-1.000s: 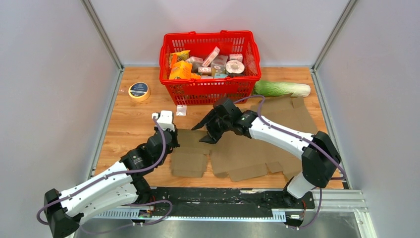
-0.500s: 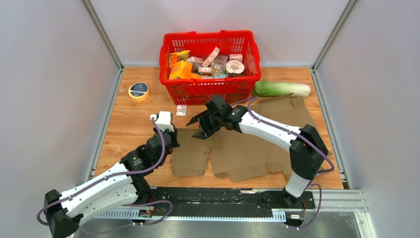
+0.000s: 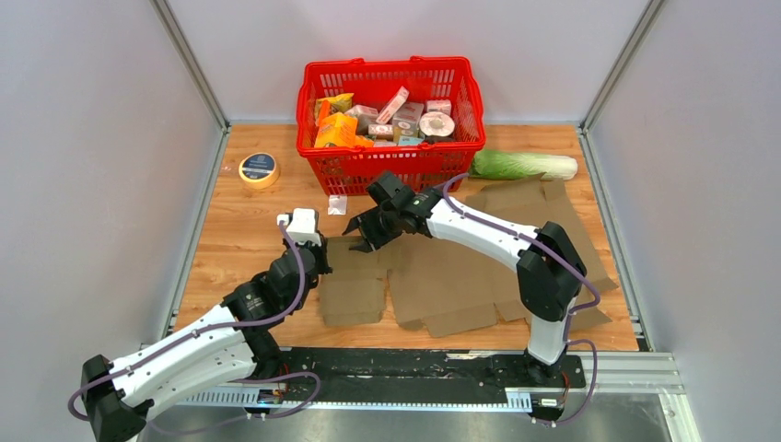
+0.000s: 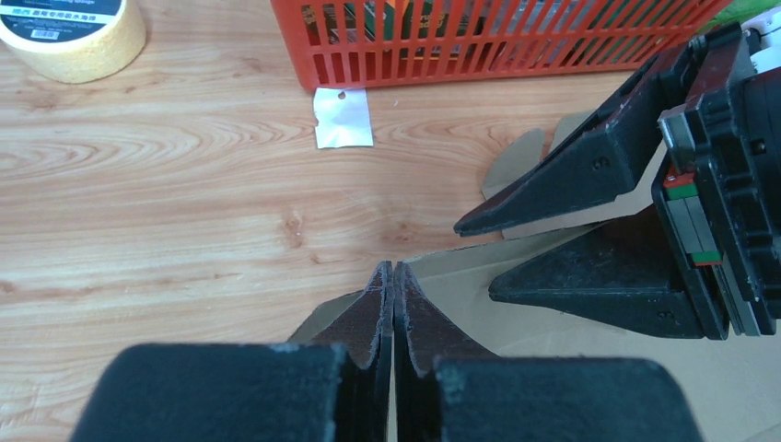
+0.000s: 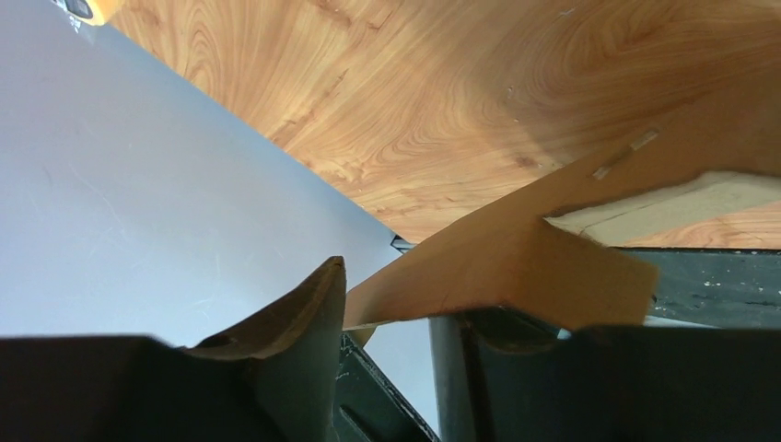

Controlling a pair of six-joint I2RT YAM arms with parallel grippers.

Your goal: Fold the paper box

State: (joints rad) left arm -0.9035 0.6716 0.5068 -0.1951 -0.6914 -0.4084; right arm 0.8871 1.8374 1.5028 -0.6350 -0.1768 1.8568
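Note:
The paper box (image 3: pixel 460 276) is a flat brown cardboard blank lying on the wooden table. My left gripper (image 3: pixel 313 256) is shut, its tips (image 4: pixel 393 269) held above the blank's left edge (image 4: pixel 553 368). My right gripper (image 3: pixel 357 236) is open at the blank's upper left corner. In the left wrist view its two black fingers (image 4: pixel 571 175) stand apart with a cardboard flap (image 4: pixel 562 216) between them. In the right wrist view (image 5: pixel 396 295) the flap (image 5: pixel 516 262) is raised off the table and lies over one finger, while the other finger (image 5: pixel 308 318) stands clear of it.
A red basket (image 3: pixel 390 171) full of groceries stands at the back, close behind the right gripper. A tape roll (image 3: pixel 259 169) lies at the back left, a green cabbage (image 3: pixel 523 165) right of the basket, and a small white tag (image 3: pixel 337 204) by the basket's front.
My right gripper has moved left and slightly back along the blank's upper edge, towards the basket's front. My left gripper has hardly moved and stays shut.

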